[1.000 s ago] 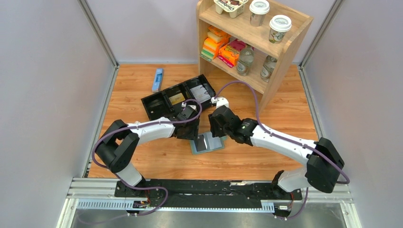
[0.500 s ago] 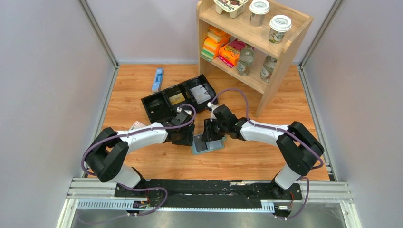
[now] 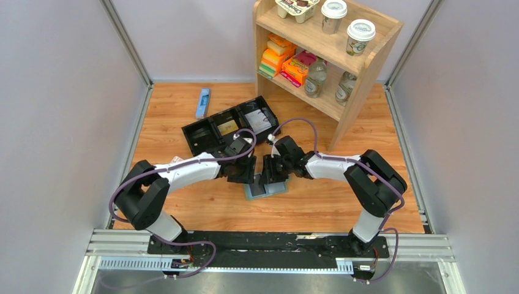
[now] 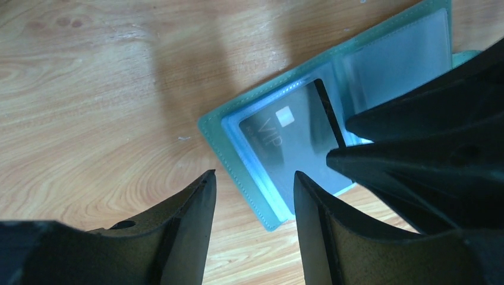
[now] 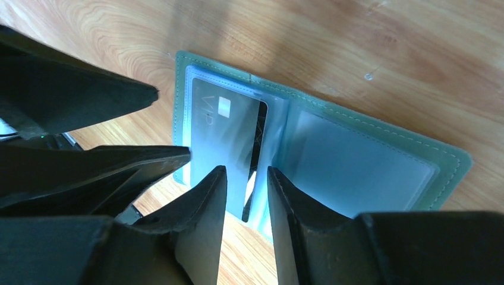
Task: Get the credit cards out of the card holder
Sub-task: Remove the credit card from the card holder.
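The card holder (image 5: 362, 160) lies open; its VIP card (image 5: 220, 136) is partly hidden. Left end effector (image 4: 252, 178) and right end effector (image 5: 246, 172) gape, empty.

- Card holder (image 3: 275, 190) lies open on the table (image 3: 183, 202), VIP card (image 4: 285, 142) in its 9 o'clock pocket.
- Three-compartment tray (image 3: 199, 138) sits at 11 o'clock from it, shelf unit (image 3: 361, 73) at 1 o'clock.

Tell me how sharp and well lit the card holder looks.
Left wrist: the card holder is sharp, VIP readable on its dark card, a pale sheen on the empty pocket, the left gripper soft and near-black. Right wrist: a sheen greys the card's face; the right gripper is underexposed. Top external: even light, holder partly hidden by the grippers.
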Available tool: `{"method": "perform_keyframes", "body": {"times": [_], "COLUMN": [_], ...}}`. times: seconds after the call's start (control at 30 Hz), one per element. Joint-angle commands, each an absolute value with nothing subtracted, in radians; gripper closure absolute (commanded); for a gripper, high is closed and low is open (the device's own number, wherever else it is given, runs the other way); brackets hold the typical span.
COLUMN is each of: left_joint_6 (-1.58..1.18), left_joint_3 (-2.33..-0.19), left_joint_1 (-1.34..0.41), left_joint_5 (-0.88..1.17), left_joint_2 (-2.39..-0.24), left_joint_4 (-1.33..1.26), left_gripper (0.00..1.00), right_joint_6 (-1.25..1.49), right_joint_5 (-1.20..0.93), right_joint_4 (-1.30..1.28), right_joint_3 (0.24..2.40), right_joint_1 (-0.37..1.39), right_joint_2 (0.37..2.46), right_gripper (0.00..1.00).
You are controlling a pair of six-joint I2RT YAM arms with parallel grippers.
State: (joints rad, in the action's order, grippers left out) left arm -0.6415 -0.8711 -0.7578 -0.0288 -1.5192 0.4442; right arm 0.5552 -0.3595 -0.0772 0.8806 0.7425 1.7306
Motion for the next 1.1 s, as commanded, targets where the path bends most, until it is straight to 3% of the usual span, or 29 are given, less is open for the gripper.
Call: {"method": "perform_keyframes", "body": {"times": [0.0,0.27,0.33,0.53,0.67,1.07], "left_joint_6": [-0.618,-0.609,-0.612,-0.615,-0.612,-0.615], "left_joint_3": [-0.907,-0.91,-0.904,-0.891,-0.891,-0.893], "left_joint_1": [-0.762,-0.762,-0.762,-0.762,-0.762,-0.762], "left_joint_5": [-0.006,0.021,0.021,0.017,0.018,0.008], "left_joint_2": [-1.583,-1.644,-1.649,-1.651,-1.658,-1.651], "left_joint_4": [0.442,0.459,0.46,0.46,0.465,0.474], "left_gripper": [0.42,0.6,0.69,0.73,0.81,0.83], "right_joint_6": [0.571,0.581,0.587,0.615,0.649,0.612], "right_joint_5": [-0.416,-0.483,-0.503,-0.546,-0.561,-0.403], "right_joint_4": [-0.018,0.031,0.043,0.104,0.164,-0.077], "right_joint_3": [0.885,0.888,0.887,0.861,0.824,0.899], "right_joint_1": [0.736,0.727,0.729,0.721,0.706,0.704], "right_joint_2": [1.74,1.759,1.753,1.714,1.675,1.746], "right_gripper": [0.63,0.64,0.64,0.65,0.65,0.63]}}
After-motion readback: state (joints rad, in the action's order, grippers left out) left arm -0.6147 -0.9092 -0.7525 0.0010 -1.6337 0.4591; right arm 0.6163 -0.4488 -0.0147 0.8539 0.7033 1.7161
